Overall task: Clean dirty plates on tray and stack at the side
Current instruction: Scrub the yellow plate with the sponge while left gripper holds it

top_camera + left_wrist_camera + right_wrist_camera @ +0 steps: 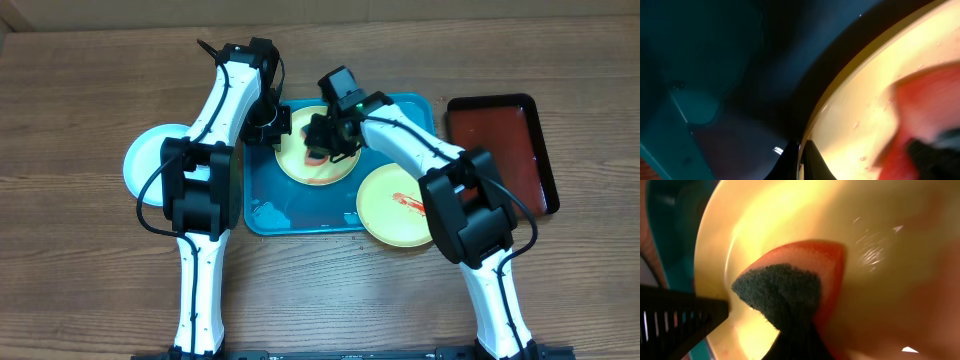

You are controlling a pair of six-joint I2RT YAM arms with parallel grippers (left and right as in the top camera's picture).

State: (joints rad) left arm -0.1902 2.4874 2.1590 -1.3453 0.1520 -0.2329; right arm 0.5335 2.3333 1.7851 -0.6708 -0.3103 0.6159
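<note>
Two arms share one plate (320, 173): left fingers (815, 162) clamp its left rim; right fingers (685, 315), gripping a sponge (805, 260), press its centre.

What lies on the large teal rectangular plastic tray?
A round yellow-green plastic plate, its centre hidden under the right gripper and its red sponge; the left gripper pinches its rim. A second yellow-green plate, sauce-smeared, overhangs the tray's right edge.

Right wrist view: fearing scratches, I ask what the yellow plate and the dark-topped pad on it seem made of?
The round light-yellow plate looks like smooth, glossy plastic: wet highlights glint on it. The scrubbing pad seems a sponge, coarse dark-green fibre layer over orange-red foam.
</note>
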